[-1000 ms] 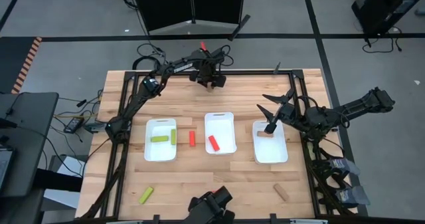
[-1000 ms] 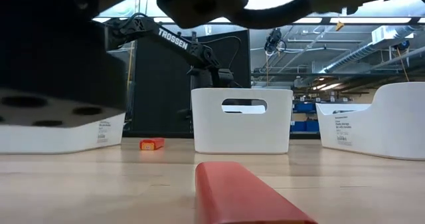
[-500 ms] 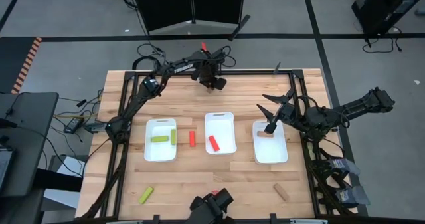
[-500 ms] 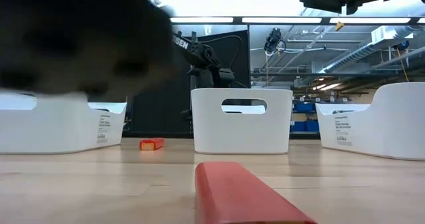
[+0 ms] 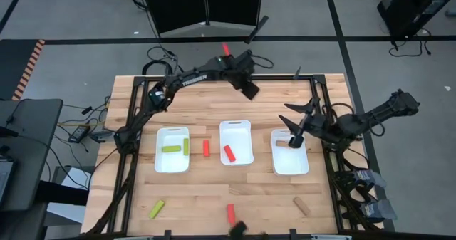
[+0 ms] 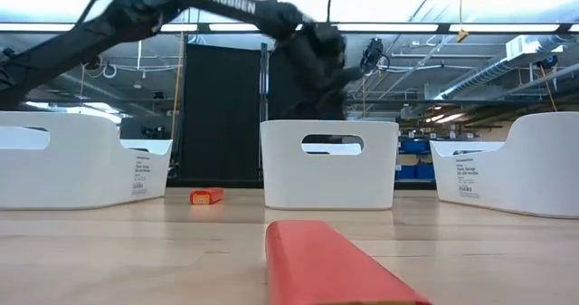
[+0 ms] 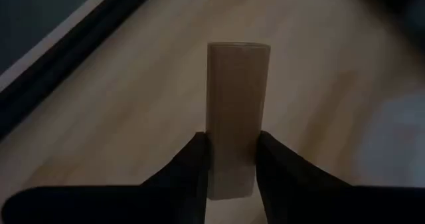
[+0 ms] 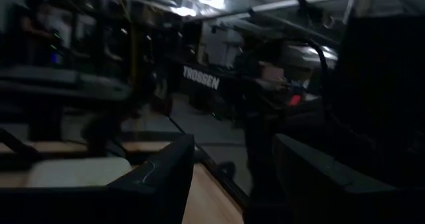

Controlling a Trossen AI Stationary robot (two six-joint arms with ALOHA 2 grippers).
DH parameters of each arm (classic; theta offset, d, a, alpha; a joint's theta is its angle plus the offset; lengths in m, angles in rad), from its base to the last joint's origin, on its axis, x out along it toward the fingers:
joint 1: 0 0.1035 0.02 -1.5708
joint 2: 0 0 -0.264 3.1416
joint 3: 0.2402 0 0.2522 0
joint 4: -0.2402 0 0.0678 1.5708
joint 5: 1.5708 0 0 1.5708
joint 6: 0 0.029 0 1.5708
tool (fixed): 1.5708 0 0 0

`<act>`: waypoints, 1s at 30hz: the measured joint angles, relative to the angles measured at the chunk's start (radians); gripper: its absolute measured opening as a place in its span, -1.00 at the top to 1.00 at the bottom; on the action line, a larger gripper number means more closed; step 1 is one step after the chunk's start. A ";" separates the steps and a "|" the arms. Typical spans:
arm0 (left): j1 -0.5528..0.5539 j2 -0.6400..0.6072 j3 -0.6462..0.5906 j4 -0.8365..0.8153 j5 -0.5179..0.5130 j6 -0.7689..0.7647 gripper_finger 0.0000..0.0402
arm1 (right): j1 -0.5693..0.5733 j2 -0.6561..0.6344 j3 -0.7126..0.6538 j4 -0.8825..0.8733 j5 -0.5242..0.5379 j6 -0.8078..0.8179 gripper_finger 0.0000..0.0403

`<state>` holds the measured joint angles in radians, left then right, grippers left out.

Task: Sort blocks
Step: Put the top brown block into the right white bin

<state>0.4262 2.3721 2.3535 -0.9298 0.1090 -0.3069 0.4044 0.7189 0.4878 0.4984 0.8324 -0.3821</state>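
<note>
A plain brown wood block [image 7: 236, 117] sits pinched between the two dark fingers of the left gripper [image 7: 231, 177], its free end pointing out over the pale counter [image 5: 214, 112]. Seen from above, that gripper [image 5: 248, 87] hangs over the far part of the counter, above and beyond the middle tray [image 5: 236, 142] and off toward the right tray [image 5: 289, 152].

The rest of the blocks are partly sorted. Two yellow-green blocks [image 5: 176, 147] lie in the left tray [image 5: 172, 149], one red block [image 5: 229, 153] lies in the middle tray, and a brown block [image 5: 282, 143] rests at the far end of the right tray. Left out on the counter are a red block [image 5: 206, 148] between the left and middle trays, a yellow-green block [image 5: 157, 209] near the front left, another red block [image 5: 230, 211] at the front edge, which the low view shows close up, and a brown block [image 5: 303, 206] at the front right.

The right gripper [image 5: 296, 123] hovers over the far end of the right tray with its fingers spread wide and nothing between them.

Judging by colour, the step in hand is carrying the held brown block to the right tray, where the other brown one lies. The next move calls for swinging the left arm across to that tray, lowering and letting go; since the right gripper sits over the same tray, it would likely need to pull clear first to avoid a collision
</note>
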 joint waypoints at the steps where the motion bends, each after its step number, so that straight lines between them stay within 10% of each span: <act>1: -0.025 -0.007 0.000 0.040 0.008 0.001 0.50 | 0.018 0.000 0.016 0.001 -0.008 -0.014 -0.07; 22: -0.402 0.008 -0.297 0.755 -0.040 -0.116 0.49 | 0.270 0.003 0.165 0.022 -0.141 -0.172 -0.07; 30: -0.429 0.008 -0.331 0.788 -0.038 -0.134 0.01 | 0.270 0.003 0.165 0.038 -0.141 -0.171 -0.07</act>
<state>-0.0025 2.3802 2.0228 -0.1414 0.0713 -0.4405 0.6743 0.7219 0.6529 0.5366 0.6914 -0.5527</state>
